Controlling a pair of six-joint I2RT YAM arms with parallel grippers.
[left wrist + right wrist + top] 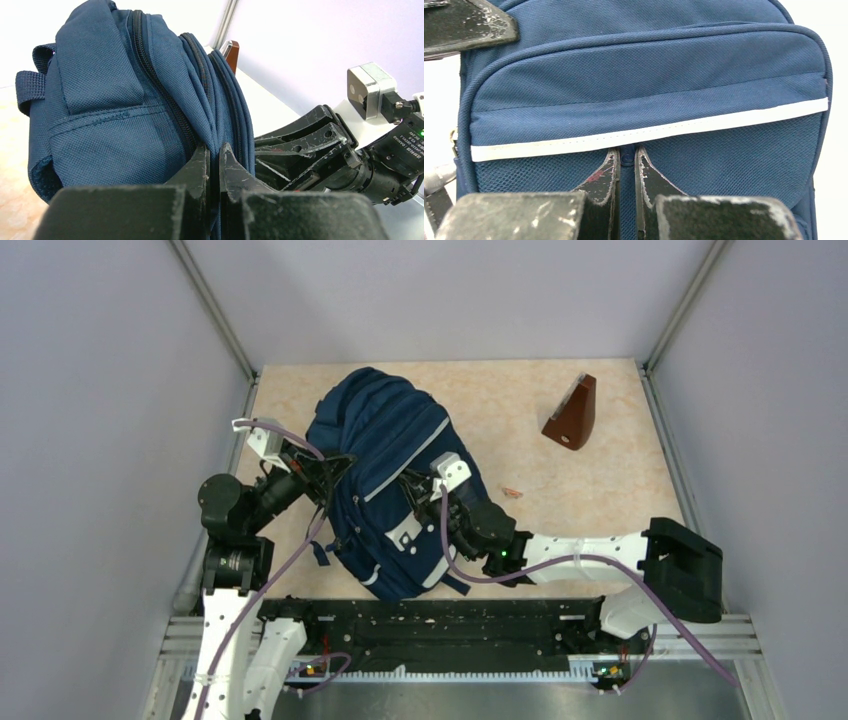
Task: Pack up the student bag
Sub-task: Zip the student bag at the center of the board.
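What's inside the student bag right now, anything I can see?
Nothing of the inside shows. The student bag presents only navy outer fabric and zip lines in all three views; no opening is visible, so whatever it holds is covered.

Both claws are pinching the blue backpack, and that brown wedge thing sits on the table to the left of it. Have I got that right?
Not quite. The brown wedge sits to the right of the backpack, towards the far corner of the table, as the top view shows. The rest holds: the left claw is shut on the backpack's fabric and the right claw on a small zip pull of the backpack.
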